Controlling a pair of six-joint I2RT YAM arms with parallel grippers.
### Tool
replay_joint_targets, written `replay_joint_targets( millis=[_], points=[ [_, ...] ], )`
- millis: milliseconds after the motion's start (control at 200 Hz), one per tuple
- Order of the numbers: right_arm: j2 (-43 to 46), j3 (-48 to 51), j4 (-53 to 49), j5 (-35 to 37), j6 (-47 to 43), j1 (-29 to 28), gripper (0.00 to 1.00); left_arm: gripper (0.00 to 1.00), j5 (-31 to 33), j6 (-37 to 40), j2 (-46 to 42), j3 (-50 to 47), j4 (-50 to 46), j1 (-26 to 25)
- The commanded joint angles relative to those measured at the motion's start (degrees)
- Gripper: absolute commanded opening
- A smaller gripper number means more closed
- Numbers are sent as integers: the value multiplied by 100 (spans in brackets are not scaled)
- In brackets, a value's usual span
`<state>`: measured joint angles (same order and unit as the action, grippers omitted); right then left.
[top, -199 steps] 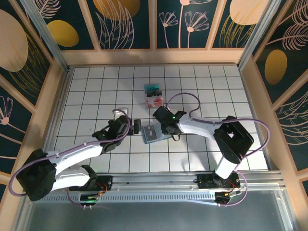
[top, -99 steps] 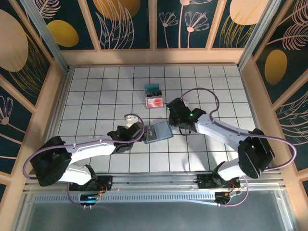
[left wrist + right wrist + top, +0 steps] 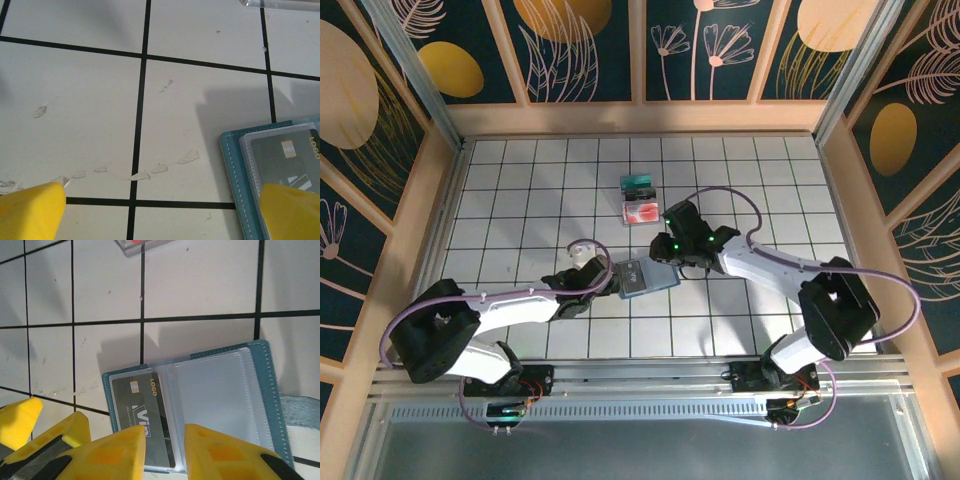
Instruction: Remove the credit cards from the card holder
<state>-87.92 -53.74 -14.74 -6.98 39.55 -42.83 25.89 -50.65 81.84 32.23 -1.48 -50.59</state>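
Note:
The card holder [image 3: 646,277] lies open on the white grid table, teal-edged with clear pockets [image 3: 220,395]. A dark grey card [image 3: 142,412] with a chip and "LOGO" print sits in its left pocket. A clear plastic case lies farther back, with teal, black and red-and-white cards. My right gripper [image 3: 165,455] hovers over the holder's far edge, its jaws narrowly apart, straddling the grey card's right edge. My left gripper [image 3: 160,215] is wide open at the holder's left edge [image 3: 231,160], its right fingertip [image 3: 290,212] over the holder's corner.
Wooden rails and patterned panels wall the table [image 3: 500,200] on three sides. The arms' bases sit on the metal rail [image 3: 640,375] at the near edge. A purple cable loops above the right arm [image 3: 720,200]. The left gripper's yellow finger [image 3: 20,420] shows beside the holder.
The left gripper lowered beside the holder's left edge. The right gripper pulled back off the holder, then returned to its far-right side, with its jaws narrowing a little.

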Motion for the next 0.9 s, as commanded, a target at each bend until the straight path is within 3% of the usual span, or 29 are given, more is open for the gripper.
replay_joint_targets(
  millis=[0, 265, 896],
  points=[
    [-272, -132, 174, -295, 17, -125, 27, 99, -172, 31, 183, -24, 205, 73],
    [-896, -455, -21, -375, -16, -303, 22, 99, -144, 161, 618, 174, -38, 79],
    [-1465, -446, 36, -532, 32, -428, 25, 99, -104, 304, 978, 363, -358, 77]
  ],
)
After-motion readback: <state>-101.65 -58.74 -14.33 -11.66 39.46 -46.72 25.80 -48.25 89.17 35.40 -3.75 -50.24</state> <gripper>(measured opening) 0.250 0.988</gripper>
